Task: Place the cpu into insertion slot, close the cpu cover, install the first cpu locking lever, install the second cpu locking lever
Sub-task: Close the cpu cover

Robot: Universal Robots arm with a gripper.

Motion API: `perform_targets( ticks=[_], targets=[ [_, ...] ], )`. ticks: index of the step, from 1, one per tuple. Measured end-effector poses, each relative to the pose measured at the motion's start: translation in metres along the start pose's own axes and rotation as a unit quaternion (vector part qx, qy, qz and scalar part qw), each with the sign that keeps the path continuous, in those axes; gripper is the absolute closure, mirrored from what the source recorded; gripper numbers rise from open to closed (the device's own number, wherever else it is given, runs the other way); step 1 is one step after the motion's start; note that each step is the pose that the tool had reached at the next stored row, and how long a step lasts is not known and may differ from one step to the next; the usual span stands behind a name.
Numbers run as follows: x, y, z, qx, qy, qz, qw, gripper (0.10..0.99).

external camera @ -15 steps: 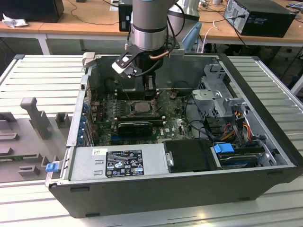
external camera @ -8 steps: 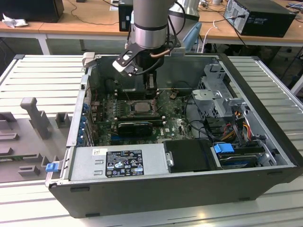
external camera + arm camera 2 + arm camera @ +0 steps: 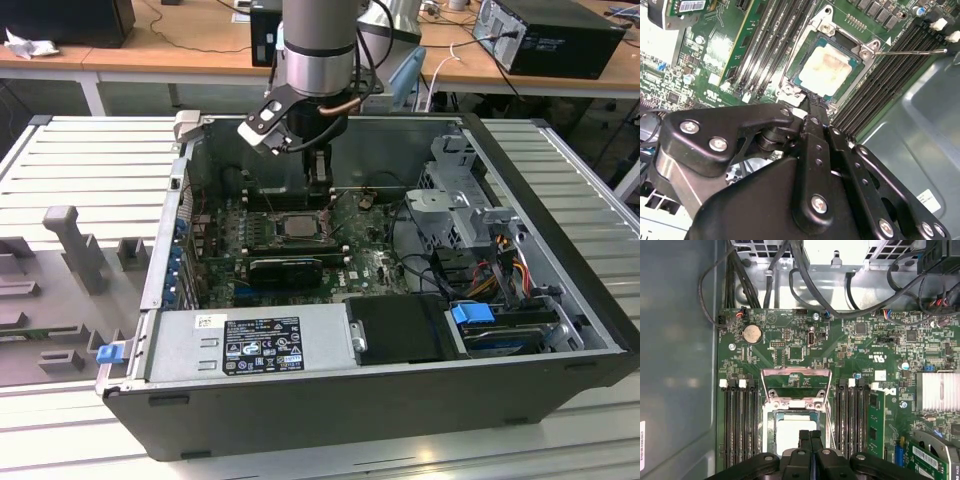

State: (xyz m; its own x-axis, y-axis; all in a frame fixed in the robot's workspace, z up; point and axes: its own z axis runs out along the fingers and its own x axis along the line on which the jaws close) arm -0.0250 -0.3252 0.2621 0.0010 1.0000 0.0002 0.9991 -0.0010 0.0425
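Observation:
The cpu (image 3: 297, 226) lies flat in the insertion slot (image 3: 801, 88) on the green motherboard (image 3: 365, 262). Its pale top is smeared with paste in both wrist views (image 3: 829, 70) (image 3: 790, 432). The silver cpu cover (image 3: 867, 50) stands open beside the chip. A thin wire locking lever (image 3: 910, 51) sticks out sideways from one socket corner, away from the socket. My gripper (image 3: 321, 190) hangs over the socket's edge with its black fingers pressed together and nothing between them, the tips (image 3: 809, 102) (image 3: 810, 434) well above the chip's rim.
Long black memory slots (image 3: 762, 47) flank the socket on both sides. A black expansion card (image 3: 288, 268) lies in front of it. A drive cage (image 3: 455, 200) and cables (image 3: 500, 265) fill the exterior view's right, a power supply (image 3: 250, 340) the front. Case walls (image 3: 190, 180) close in.

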Motion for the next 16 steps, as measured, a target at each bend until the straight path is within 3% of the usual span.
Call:
perform_targets(
  ticks=[16],
  targets=[
    [0.0001, 0.0074, -0.0088, 0.0001, -0.0001, 0.0, 1.0, 0.98]
  ],
)
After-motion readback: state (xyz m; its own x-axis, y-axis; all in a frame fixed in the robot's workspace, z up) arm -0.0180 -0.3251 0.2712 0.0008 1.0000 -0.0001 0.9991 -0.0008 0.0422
